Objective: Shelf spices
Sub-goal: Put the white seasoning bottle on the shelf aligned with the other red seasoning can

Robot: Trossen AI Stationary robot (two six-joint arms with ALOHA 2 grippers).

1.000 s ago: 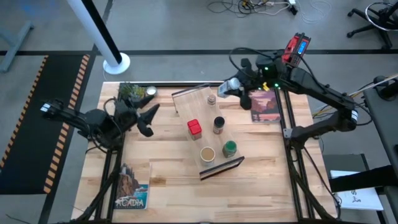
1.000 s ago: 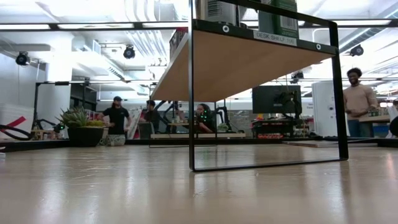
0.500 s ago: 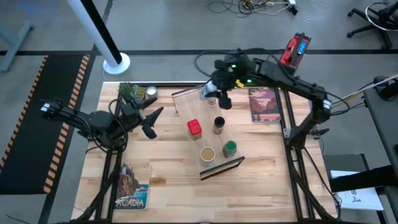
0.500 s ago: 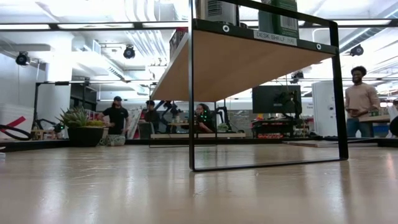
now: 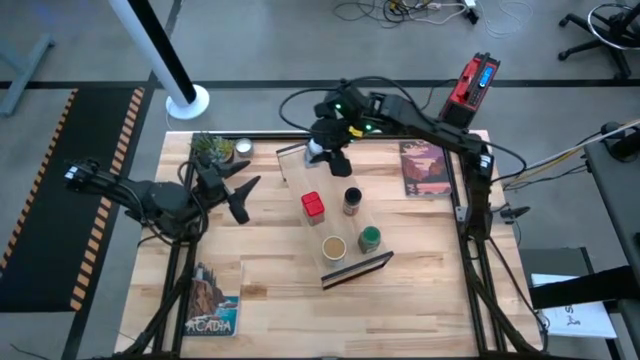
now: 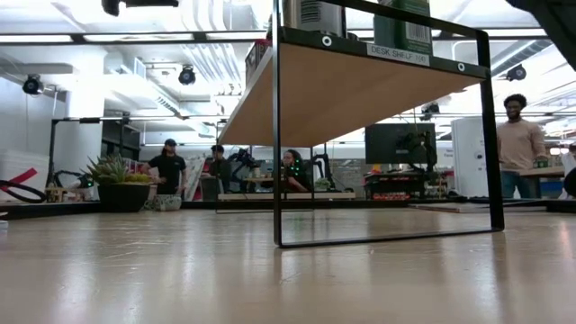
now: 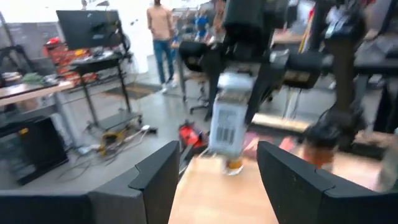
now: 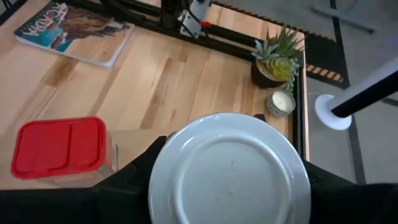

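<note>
While left gripper (image 5: 238,193) waits beside shelf (image 5: 330,215), fingers spread and empty, right gripper (image 5: 322,150) carries white-capped jar (image 7: 227,127) clenched above shelf's far end. Placing step; next: lower onto bare board beyond red tin (image 5: 313,205), release.

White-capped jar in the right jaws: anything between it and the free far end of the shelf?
Nothing visible. The right gripper holds the white-capped jar above the shelf at its far end; the red tin stands nearer, clear of that spot.
</note>
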